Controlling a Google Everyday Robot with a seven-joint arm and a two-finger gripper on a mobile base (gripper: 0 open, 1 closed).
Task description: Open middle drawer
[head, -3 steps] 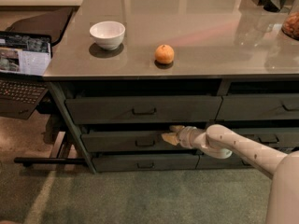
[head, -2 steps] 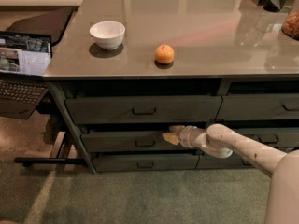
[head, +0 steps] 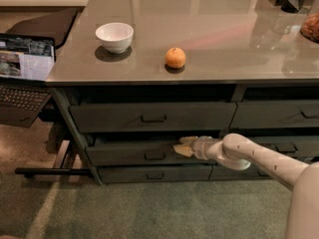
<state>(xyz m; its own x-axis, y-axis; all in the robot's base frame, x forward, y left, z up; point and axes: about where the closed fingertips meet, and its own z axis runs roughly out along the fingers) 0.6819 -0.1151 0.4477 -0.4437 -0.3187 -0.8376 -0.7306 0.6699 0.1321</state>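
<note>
The middle drawer [head: 124, 153] is the second of three dark grey-green fronts under the counter, with a small dark loop handle [head: 154, 156] at its centre. Its front stands slightly forward of the frame, with a dark gap above it. My gripper [head: 182, 146] is at the upper edge of this drawer front, just right of the handle, at the end of my white arm [head: 259, 156], which reaches in from the lower right. The taller top drawer [head: 149, 116] lies above and the slim bottom drawer [head: 154, 174] below.
On the grey counter [head: 224, 39] stand a white bowl [head: 114, 36] and an orange [head: 175, 58]. A second column of drawers [head: 279, 114] is at the right. An open laptop [head: 25, 66] sits on a low stand at the left. Green carpet lies in front.
My gripper has edged slightly outward with the middle drawer's front. The things on the counter look unchanged.
</note>
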